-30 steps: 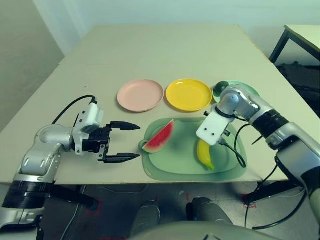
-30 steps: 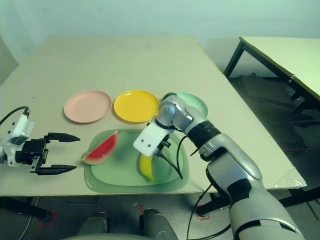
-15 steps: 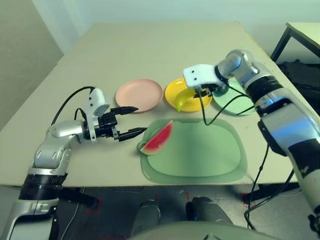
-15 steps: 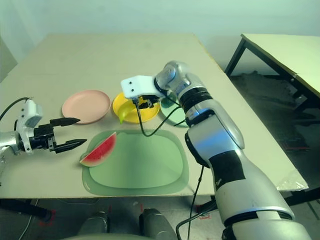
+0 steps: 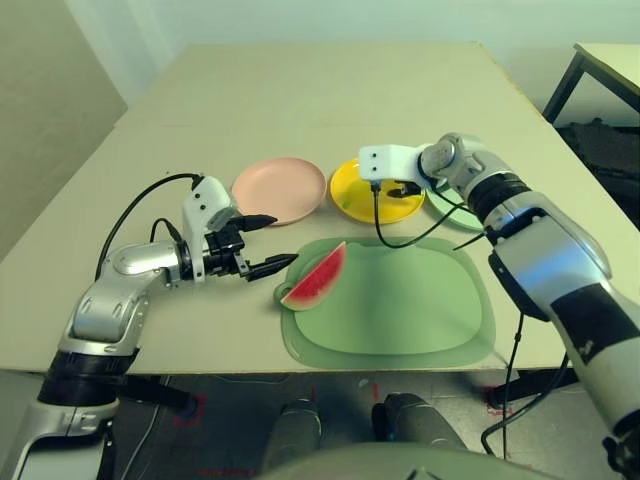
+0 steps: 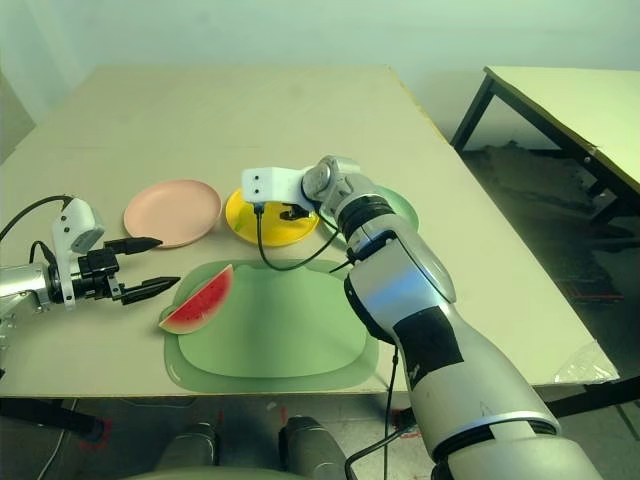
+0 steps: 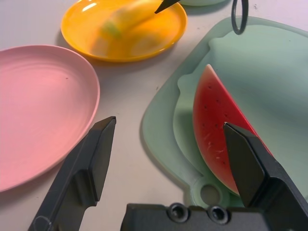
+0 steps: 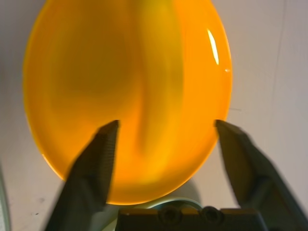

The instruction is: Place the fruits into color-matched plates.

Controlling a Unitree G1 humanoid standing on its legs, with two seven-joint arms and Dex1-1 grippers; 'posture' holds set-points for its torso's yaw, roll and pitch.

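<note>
**Banana over the yellow plate, watermelon waits on the mat**

Right gripper (image 8: 163, 139) hangs directly above the yellow plate (image 5: 350, 196), fingers spread wide with nothing between them. Below it, in the right wrist view, a blurred yellow banana (image 8: 151, 96) runs across the plate's middle; the left wrist view shows the same blurred banana lying in that plate, with one black fingertip (image 7: 166, 5) just above it. Whether the banana has fully settled is hard to tell through the blur.

Over on the other side, the left gripper (image 5: 262, 243) sits low over the table, fingers parted and empty, pointing at the watermelon wedge (image 5: 318, 275). The wedge rests on the far left corner of the green mat (image 5: 420, 310), red face up, rind toward the mat's edge. From the left wrist camera, one finger is over the bare table beside the pink plate (image 5: 279, 189) and the other is by the wedge's red flesh; neither touches it.

Pink plate is bare, just left of the yellow one. The mint green plate (image 6: 398, 206) is beyond the right arm, mostly hidden by it. A black cable (image 5: 400, 235) loops from the right wrist down across the mat's far edge.
</note>
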